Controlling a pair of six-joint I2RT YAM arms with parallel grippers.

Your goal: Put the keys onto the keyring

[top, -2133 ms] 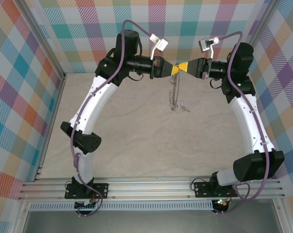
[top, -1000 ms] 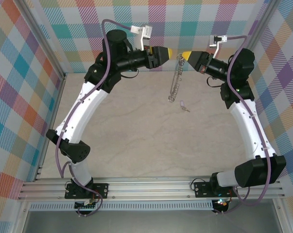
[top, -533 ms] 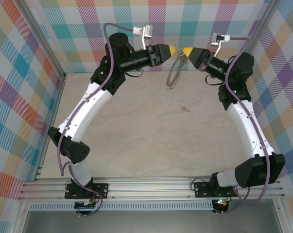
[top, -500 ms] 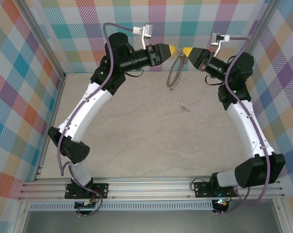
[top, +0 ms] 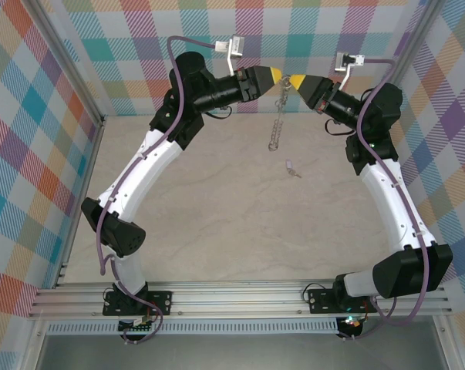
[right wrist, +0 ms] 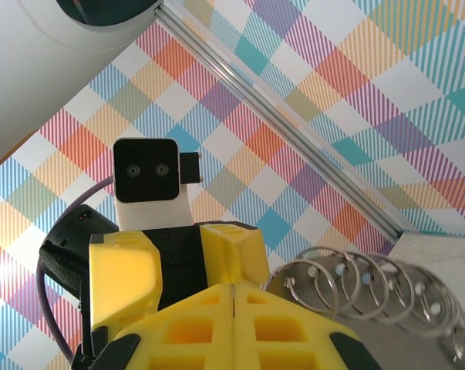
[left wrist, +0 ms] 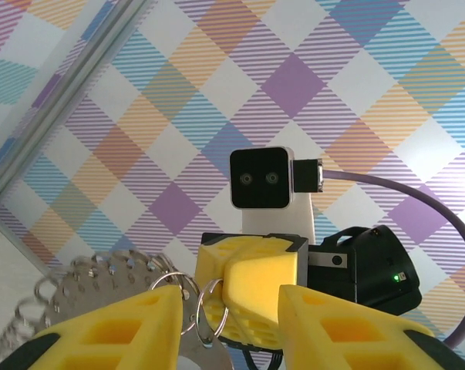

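The keyring (top: 277, 122), a grey chain of rings, hangs above the back of the table from my right gripper (top: 294, 81), which is shut on its top end. My left gripper (top: 276, 75) faces it tip to tip. In the left wrist view my left gripper (left wrist: 228, 293) has its jaws apart, with the right gripper's yellow fingertips (left wrist: 255, 270) and the top rings of the keyring (left wrist: 170, 297) between them. In the right wrist view my right gripper (right wrist: 234, 291) is pressed shut and the keyring (right wrist: 371, 284) fans out to its right. The tiny lilac-headed key (top: 292, 166) lies on the table below.
Plaid walls (top: 32, 116) and aluminium frame posts (top: 78, 69) close in the pale table (top: 217, 216) on three sides. Both arms arch high over the back of the table. A metal rail (top: 240, 297) carries the arm bases at the near edge.
My left gripper has come back to the right gripper's tip and its jaws have widened. The keyring, swung out half a second ago, now hangs straight. The key has not moved.
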